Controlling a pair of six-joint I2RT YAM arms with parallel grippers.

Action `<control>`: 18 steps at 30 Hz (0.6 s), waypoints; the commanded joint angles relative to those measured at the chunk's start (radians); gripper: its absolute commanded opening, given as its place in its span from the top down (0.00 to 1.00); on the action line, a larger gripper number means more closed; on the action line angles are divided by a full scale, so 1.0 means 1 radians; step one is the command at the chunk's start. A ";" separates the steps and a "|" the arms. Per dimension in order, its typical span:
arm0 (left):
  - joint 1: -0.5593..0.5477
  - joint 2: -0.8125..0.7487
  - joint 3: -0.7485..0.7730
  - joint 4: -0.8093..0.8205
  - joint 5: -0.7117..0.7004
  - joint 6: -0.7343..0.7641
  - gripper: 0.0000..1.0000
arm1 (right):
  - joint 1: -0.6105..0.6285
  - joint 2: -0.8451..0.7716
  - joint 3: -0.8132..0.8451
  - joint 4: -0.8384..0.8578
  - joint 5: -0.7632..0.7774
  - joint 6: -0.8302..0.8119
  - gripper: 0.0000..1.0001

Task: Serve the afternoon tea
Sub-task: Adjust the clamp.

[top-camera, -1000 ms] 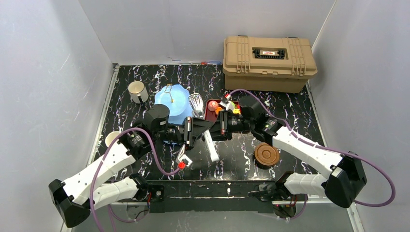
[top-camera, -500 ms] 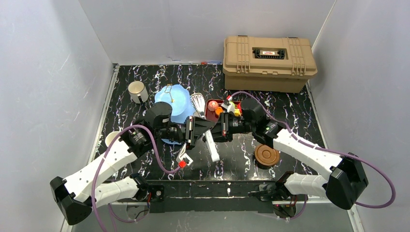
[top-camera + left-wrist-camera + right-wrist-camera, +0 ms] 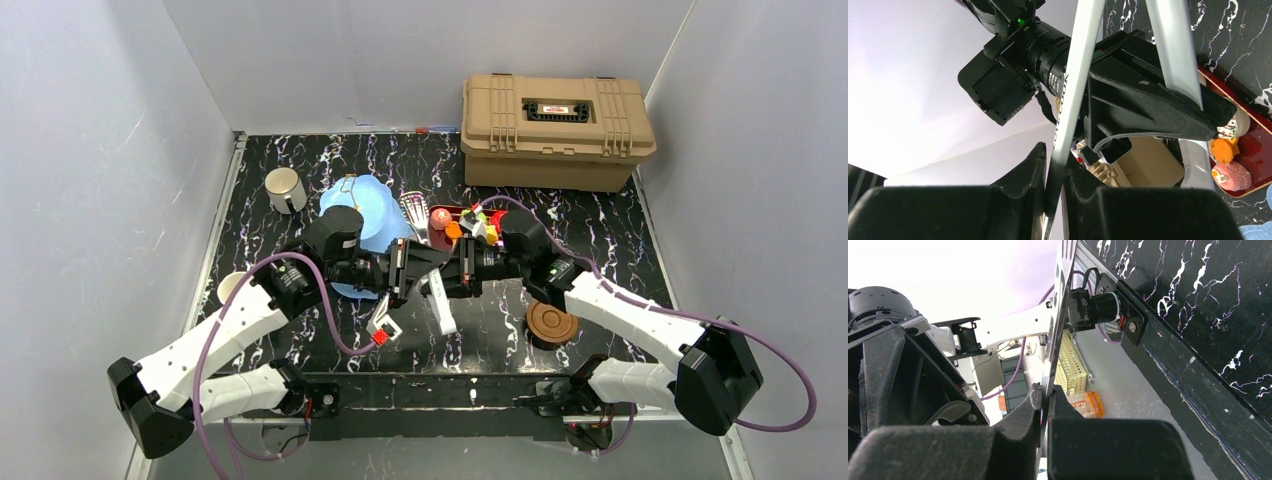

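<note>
The metal tongs point(image 3: 440, 305) hang above the table's middle, held by both grippers. My left gripper point(image 3: 410, 270) is shut on one tong arm point(image 3: 1075, 85), seen between its fingers in the left wrist view. My right gripper point(image 3: 452, 270) is shut on the other arm, a thin metal strip point(image 3: 1060, 305). The light blue stand point(image 3: 375, 210) sits behind the left wrist. Toy cakes point(image 3: 440, 217) lie on the dark red tray point(image 3: 437, 235). A silvery cup point(image 3: 286, 190) stands far left, a white cup point(image 3: 232, 287) near left, and brown saucers point(image 3: 552, 322) near right.
A tan plastic case point(image 3: 556, 130) fills the back right corner. Grey walls close in the black marbled table point(image 3: 620, 230) on three sides. The two wrists sit close together, nearly touching.
Both wrists have shifted slightly together with the tongs between them; the right wrist has dropped a little towards me. Both grips are unchanged.
</note>
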 commanded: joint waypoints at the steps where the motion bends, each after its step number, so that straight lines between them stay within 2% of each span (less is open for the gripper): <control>1: 0.000 -0.056 0.212 0.395 0.112 -0.041 1.00 | 0.001 0.060 -0.137 -0.284 0.172 -0.200 0.99; 18: 0.000 -0.034 0.243 0.414 0.108 -0.038 1.00 | -0.001 0.057 -0.146 -0.288 0.170 -0.208 0.99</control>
